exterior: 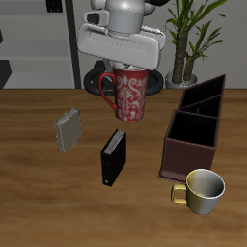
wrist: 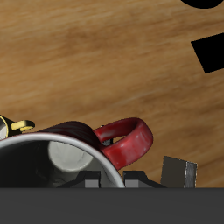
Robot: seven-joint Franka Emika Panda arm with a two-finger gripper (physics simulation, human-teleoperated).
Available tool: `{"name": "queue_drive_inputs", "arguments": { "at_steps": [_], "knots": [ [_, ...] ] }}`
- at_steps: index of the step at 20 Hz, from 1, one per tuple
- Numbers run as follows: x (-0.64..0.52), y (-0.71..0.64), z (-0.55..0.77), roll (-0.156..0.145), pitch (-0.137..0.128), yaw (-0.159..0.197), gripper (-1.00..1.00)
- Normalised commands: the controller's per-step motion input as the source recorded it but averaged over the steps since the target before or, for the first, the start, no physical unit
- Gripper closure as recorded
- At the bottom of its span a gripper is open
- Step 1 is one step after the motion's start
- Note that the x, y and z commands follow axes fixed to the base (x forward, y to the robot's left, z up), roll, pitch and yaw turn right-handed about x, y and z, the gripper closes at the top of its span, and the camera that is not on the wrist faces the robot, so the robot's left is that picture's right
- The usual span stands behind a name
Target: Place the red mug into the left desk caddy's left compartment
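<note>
Above the desk's (exterior: 39, 207) back edge, the gripper (exterior: 123, 69) is pinching the red mug's (exterior: 128, 96) rim; keeping it upright while carrying toward the left desk caddy (exterior: 193, 130) looks wise.

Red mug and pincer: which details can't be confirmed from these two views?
- Exterior view: the pincer fingertips are hidden by the red mug and the hand's body.
- Wrist view: the mug is cut off by the frame edge; its pattern is unseen.
- Left desk caddy: compartment floors hidden by its walls.
</note>
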Motion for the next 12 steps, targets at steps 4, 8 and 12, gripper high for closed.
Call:
{"name": "queue_drive_inputs", "arguments": {
  "at_steps": [4, 8, 12],
  "knots": [
    [-0.27, 0.61, 0.29, -0.048, -0.017, -0.011, 1.00],
    [-0.11, 0.33, 0.10, -0.035, 0.031, -0.035, 1.00],
    [-0.05, 0.58, 0.01, -0.016, 0.021, 0.016, 1.00]
  ]
}}
